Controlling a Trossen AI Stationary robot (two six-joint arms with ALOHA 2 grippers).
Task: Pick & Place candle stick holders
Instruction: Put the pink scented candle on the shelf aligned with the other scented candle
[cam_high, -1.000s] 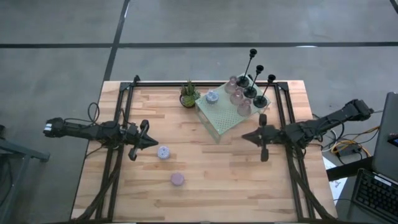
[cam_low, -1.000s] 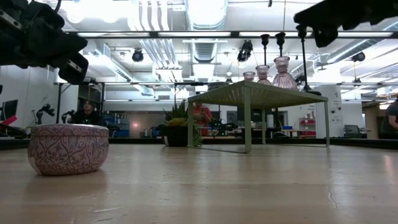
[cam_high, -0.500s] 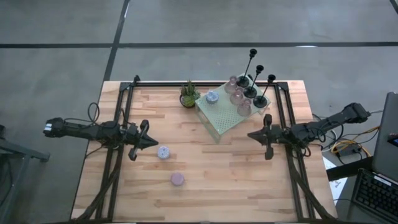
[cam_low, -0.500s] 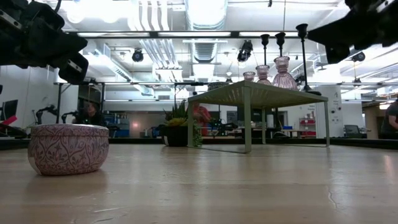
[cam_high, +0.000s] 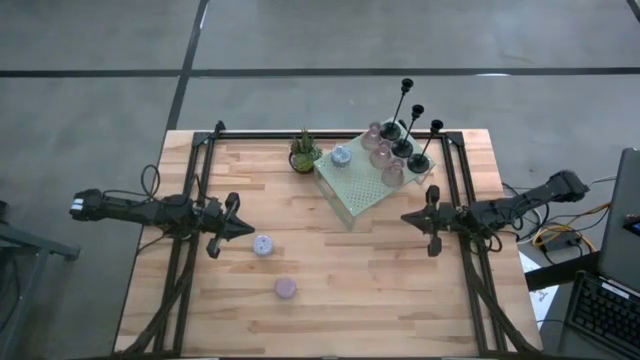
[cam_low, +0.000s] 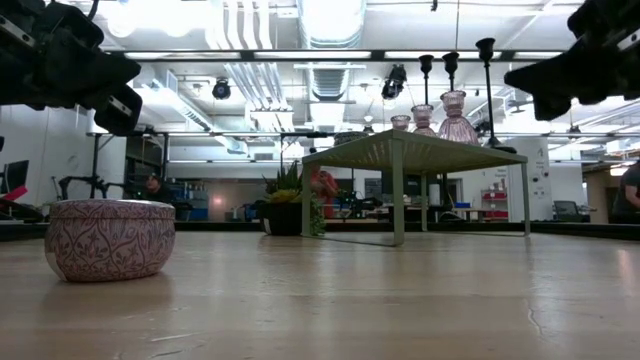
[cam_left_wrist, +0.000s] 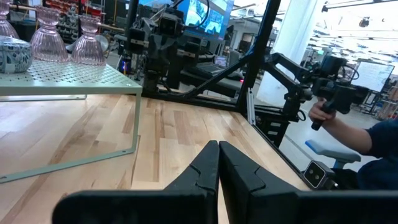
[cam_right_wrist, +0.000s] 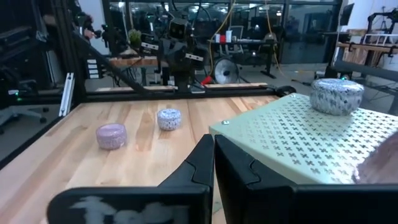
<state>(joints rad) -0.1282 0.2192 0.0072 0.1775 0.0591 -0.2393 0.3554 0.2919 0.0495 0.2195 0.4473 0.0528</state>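
Observation:
Three black thin-stemmed holders (cam_high: 415, 135) and three pinkish glass cups (cam_high: 382, 155) stand on the pale green platform (cam_high: 360, 185), along with a blue round holder (cam_high: 341, 155). A pale patterned round holder (cam_high: 263, 244) and a pink one (cam_high: 286, 288) rest on their bases on the table. My left gripper (cam_high: 250, 229) is shut and empty, just left of the patterned holder. My right gripper (cam_high: 404, 217) is shut and empty, off the platform's right corner. The right wrist view shows both table holders (cam_right_wrist: 168, 118) (cam_right_wrist: 111, 135).
A small potted plant (cam_high: 304, 152) stands left of the platform at the far edge. Black frame rails (cam_high: 190, 200) run along the table's left and right sides. Bare wood (cam_high: 360, 280) lies at the near middle. A person's hand (cam_left_wrist: 323, 109) shows beyond the table's right side.
My right gripper has drawn back toward the table's right edge, away from the platform's near corner, staying shut. My left arm and all the holders have kept still.

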